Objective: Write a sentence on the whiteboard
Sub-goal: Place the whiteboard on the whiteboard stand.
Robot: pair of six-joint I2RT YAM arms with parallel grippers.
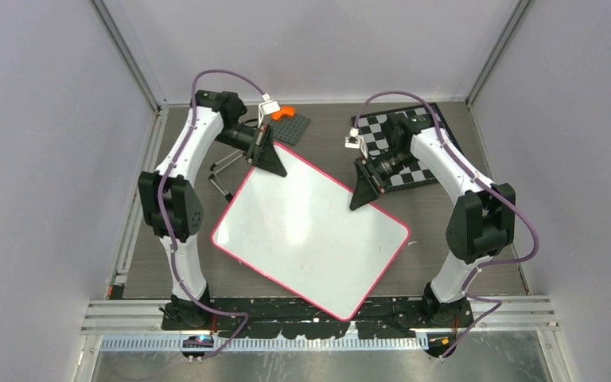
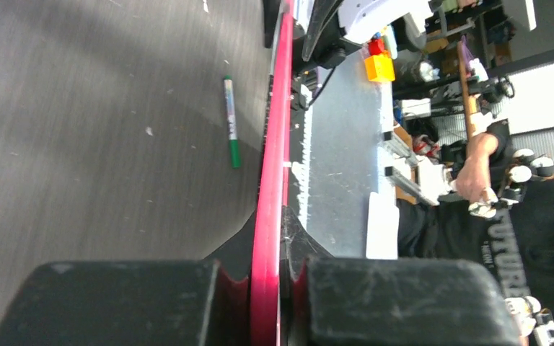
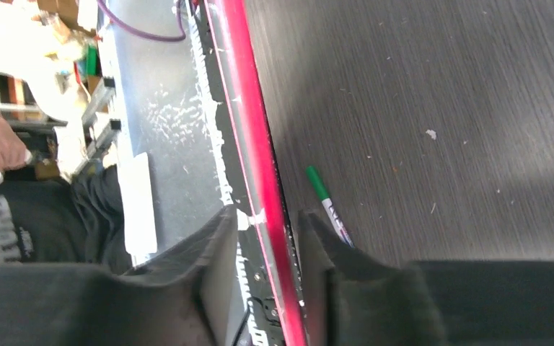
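The whiteboard (image 1: 310,231) is held up slanted above the middle of the table, its face blank white inside a red-pink rim. No sentence shows on it. My left gripper (image 1: 270,159) is at the board's far left corner. In the left wrist view the left gripper (image 2: 268,270) is shut on the whiteboard's red rim (image 2: 274,144). My right gripper (image 1: 363,191) is at the far right edge. In the right wrist view the right gripper (image 3: 267,223) straddles the whiteboard's rim (image 3: 249,108), open, with a gap showing on one side. A green marker (image 2: 231,122) lies on the table beneath the board; the marker (image 3: 328,205) is just past my right finger.
A black-and-white chessboard (image 1: 402,147) lies at the back right behind my right arm. At the back centre an orange piece (image 1: 286,113) sits on a dark studded plate (image 1: 293,129). A thin metal stand (image 1: 223,171) lies beside my left arm. A person (image 2: 519,223) stands beyond the table's near rail.
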